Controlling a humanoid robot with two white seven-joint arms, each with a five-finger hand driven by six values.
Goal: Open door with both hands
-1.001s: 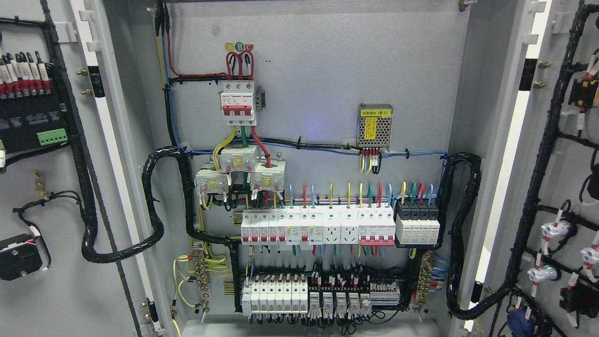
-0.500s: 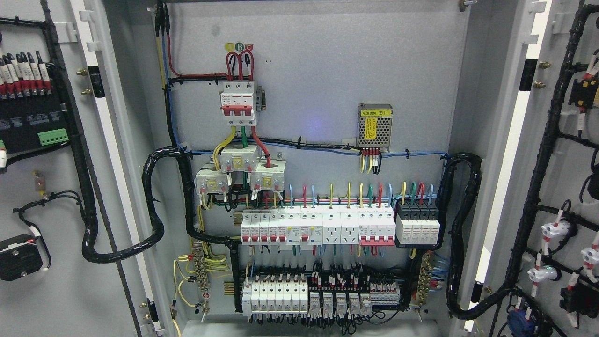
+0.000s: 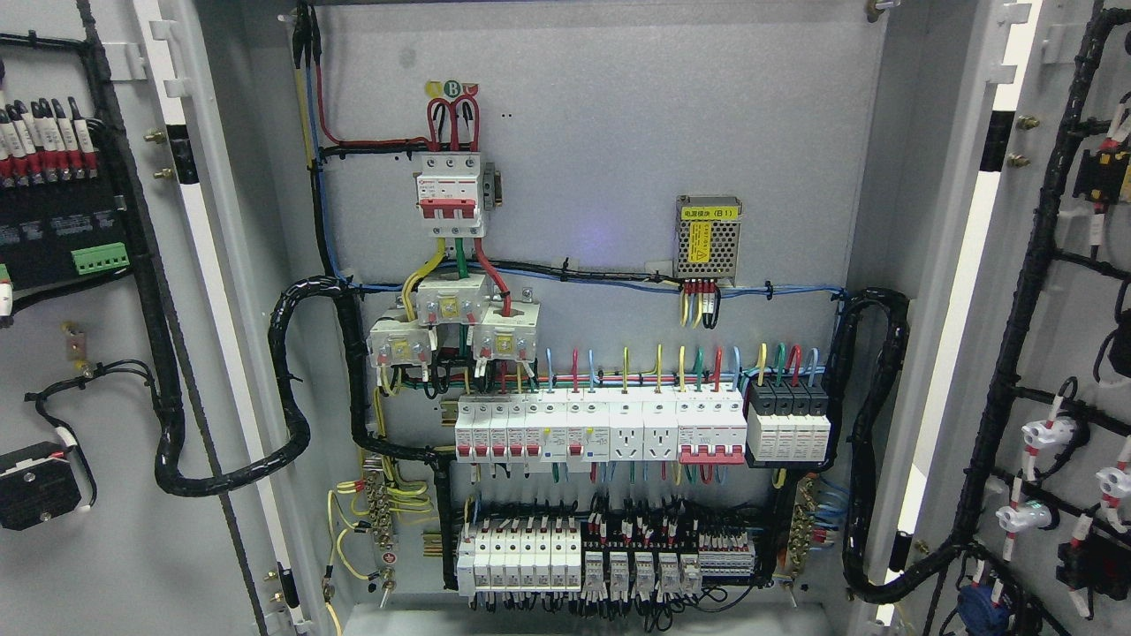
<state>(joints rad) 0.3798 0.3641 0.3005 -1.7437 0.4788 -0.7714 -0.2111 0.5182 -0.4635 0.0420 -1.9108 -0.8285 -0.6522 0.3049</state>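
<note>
Hands: neither the left nor the right hand, nor either arm, shows in the head view; their pose and finger state cannot be told.

Change: the view matches the pictures of a second and half a second ago; nothing has shifted.

Left door (image 3: 106, 353): swung open at the picture's left, its inner face toward the camera, carrying a black terminal block with a green connector (image 3: 99, 258) and a black wrapped cable loom (image 3: 168, 415).

Right door (image 3: 1043, 353): swung open at the picture's right, inner face showing, with a black loom and white-capped button backs (image 3: 1047, 435).

Cabinet interior, grey back panel (image 3: 601, 132): a three-pole breaker with red levers (image 3: 451, 193) at upper left; a small meshed power supply with a yellow label (image 3: 708, 237) at upper right; a row of white breakers and sockets (image 3: 601, 428) across the middle; a lower row of white modules and relays (image 3: 601, 565) just below; coloured wires running between them.
</note>
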